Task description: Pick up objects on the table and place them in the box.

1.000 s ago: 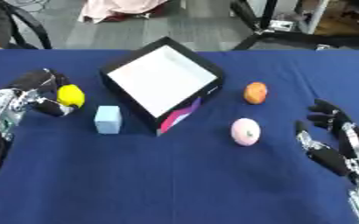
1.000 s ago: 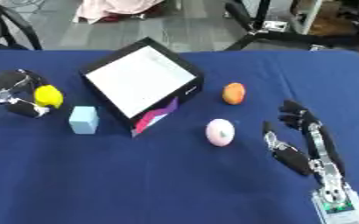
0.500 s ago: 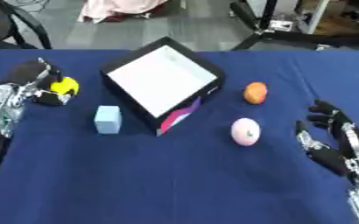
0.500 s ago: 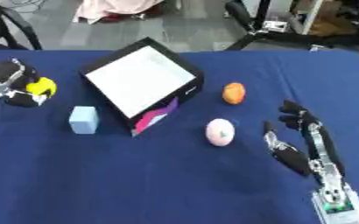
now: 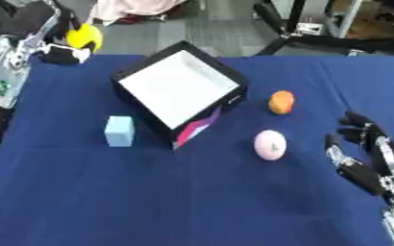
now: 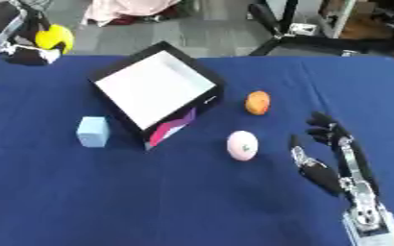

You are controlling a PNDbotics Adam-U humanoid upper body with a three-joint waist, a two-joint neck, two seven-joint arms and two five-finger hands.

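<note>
My left hand (image 5: 55,45) is raised at the upper left, above the table's far edge, its fingers curled round a yellow ball (image 5: 84,37). The black box (image 5: 180,89) with a white inside stands tilted at the table's middle. A light blue cube (image 5: 119,130) lies left of the box. An orange ball (image 5: 281,102) sits to the box's right, and a pink ball (image 5: 269,144) lies nearer the front. My right hand (image 6: 328,154) rests open at the lower right, fingers up, holding nothing.
A dark blue cloth (image 5: 183,202) covers the table. Beyond its far edge are a grey floor, black chair legs (image 5: 284,29) and a pink cloth (image 5: 133,8).
My left hand has lifted the yellow ball off the table, higher up. The right hand has stayed in place.
</note>
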